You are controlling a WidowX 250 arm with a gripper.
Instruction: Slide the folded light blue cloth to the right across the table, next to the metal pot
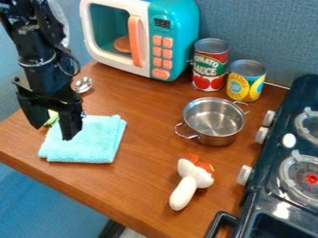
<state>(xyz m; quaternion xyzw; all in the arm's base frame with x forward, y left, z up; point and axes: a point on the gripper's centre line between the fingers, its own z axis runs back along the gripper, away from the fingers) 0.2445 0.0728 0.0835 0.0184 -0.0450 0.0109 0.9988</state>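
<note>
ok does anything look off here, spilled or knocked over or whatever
Nothing spilled or damaged that I can see. The pot and cans stand upright, and the towel is folded. The toy mushroom lies on its side, but that hardly looks odd.

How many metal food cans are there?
2: a red-labelled metal can beside the turquoise toy microwave, and a yellow-labelled metal can nearer the black stove.

Glossy black arm, thin looped cable, angular black hand.
</note>
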